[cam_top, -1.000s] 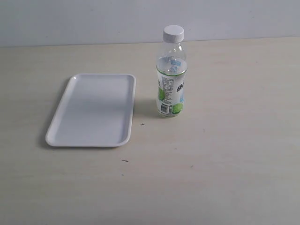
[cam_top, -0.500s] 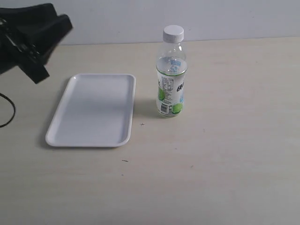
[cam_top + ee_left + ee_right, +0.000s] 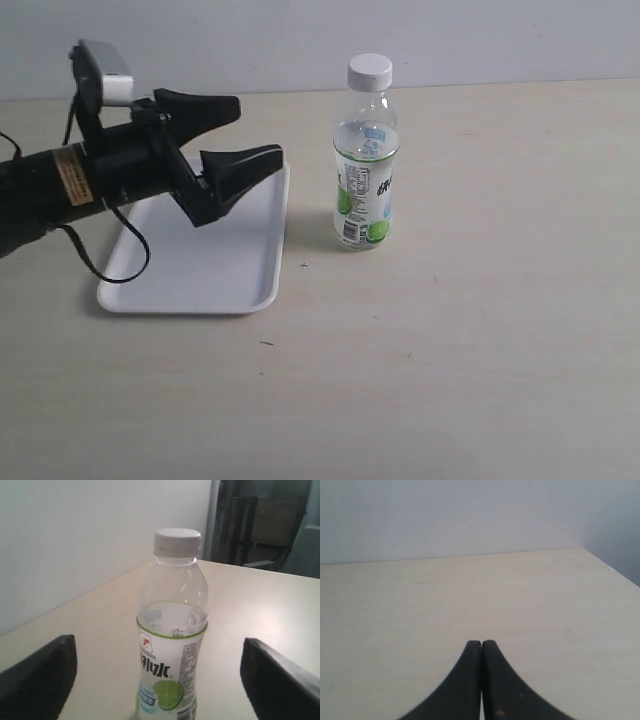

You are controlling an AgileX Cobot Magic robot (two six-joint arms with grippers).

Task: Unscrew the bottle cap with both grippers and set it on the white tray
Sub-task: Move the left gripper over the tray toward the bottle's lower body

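The left gripper point(image 3: 259, 128) hung over the tray point(image 3: 190, 285), jaws spread wide and empty, pointing at the bottle point(image 3: 365, 190) but apart from it. The bottle stood upright just beside the tray, cap point(image 3: 370, 70) on. The right gripper point(image 3: 481, 647) (visible only from its wrist) was pressed together, empty.

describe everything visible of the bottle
Small clear plastic bottle, upright on the table, right of the white tray in the exterior view and apart from it. A white ribbed cap is screwed on its neck; a green-and-white label with a lime picture and dark lettering wraps the body. Nothing else touches it; the open left end effector points at it, short of contact.
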